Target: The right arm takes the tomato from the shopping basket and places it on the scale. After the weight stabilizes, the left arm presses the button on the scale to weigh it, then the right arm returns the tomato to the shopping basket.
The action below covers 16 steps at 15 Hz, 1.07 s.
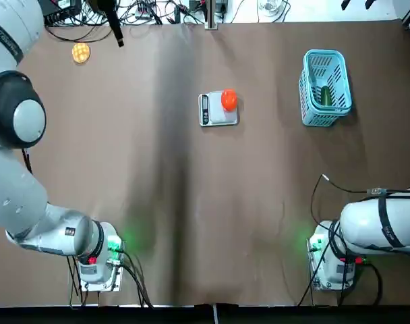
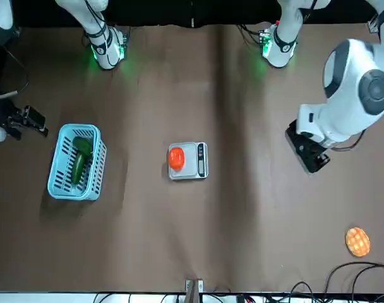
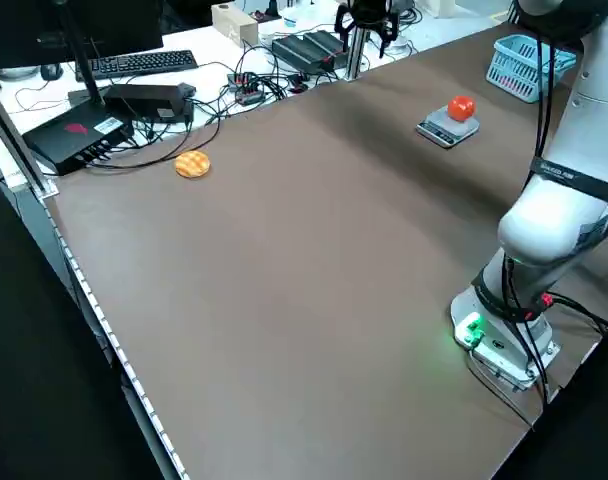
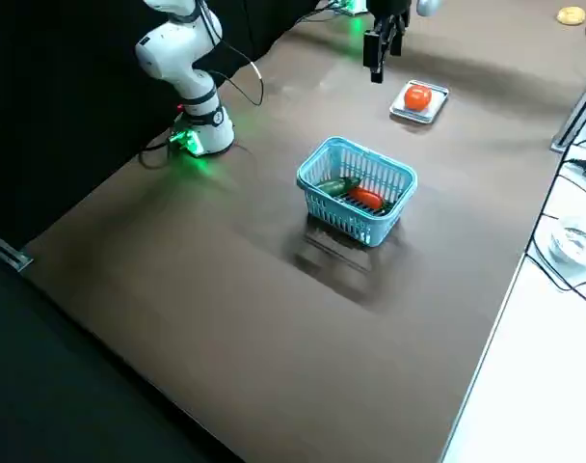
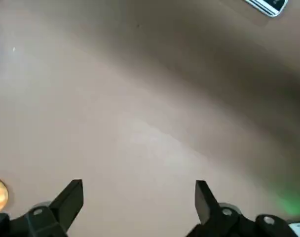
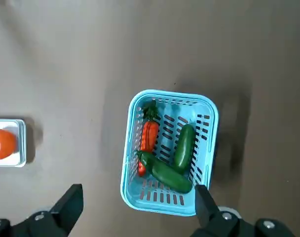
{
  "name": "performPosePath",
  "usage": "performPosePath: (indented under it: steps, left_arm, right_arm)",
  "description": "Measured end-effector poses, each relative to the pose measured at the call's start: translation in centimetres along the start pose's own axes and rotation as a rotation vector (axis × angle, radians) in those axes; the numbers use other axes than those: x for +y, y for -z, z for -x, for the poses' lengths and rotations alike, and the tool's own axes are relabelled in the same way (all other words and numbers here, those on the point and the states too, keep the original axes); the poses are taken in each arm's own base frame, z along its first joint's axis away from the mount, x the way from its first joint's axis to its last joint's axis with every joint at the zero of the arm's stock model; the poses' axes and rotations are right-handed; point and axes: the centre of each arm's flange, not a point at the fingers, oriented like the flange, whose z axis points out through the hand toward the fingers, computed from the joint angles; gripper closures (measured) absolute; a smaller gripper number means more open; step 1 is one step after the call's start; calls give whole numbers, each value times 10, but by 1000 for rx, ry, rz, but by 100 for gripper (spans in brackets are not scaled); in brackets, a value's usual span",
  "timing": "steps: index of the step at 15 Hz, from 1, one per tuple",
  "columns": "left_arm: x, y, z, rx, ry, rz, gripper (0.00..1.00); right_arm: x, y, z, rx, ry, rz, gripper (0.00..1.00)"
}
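One tomato (image 1: 229, 100) is seen resting on the platform of the kitchen scale (image 1: 218, 109), toward its right side, with the dark control strip (image 1: 205, 109) left bare along the scale's left edge. The scale is set on the brown tabletop (image 1: 259, 175), beyond the two arm bases and roughly midway between left and right.

To the right of the scale and well apart from it, the light-blue lattice basket (image 6: 132, 163) is placed toward the far right of the table. Inside it are held an orange-red carrot-shaped vegetable (image 6: 149, 136) with a green top and two elongated green vegetables (image 6: 165, 174) (image 6: 184, 148), one of which is laid partly across the orange-red one.

The left gripper (image 5: 139, 182) is held above the far left part of the table, between the waffle-patterned yellow-orange round item (image 1: 81, 52) and the scale; its fingers are spread apart, with nothing between them. The right gripper (image 2: 33, 120) is held raised at the right side of the table, near the basket. Its two fingers are also spread apart, and nothing is gripped. Neither the tomato nor the scale is touched by either gripper.
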Motion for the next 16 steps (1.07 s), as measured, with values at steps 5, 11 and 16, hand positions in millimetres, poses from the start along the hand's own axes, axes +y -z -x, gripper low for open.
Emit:
performPosePath:
  steps: [5,11,16]
  left_arm:
    - [-5,13,33,-40,84,41,0]
    - [-25,42,102,-76,368,79,0]
    - [-29,58,126,-86,736,68,0]
  right_arm:
    - [0,0,0,-1,0,0,0]
    - [1,0,0,-1,-1,0,0]
    - [1,0,0,-1,-2,0,0]
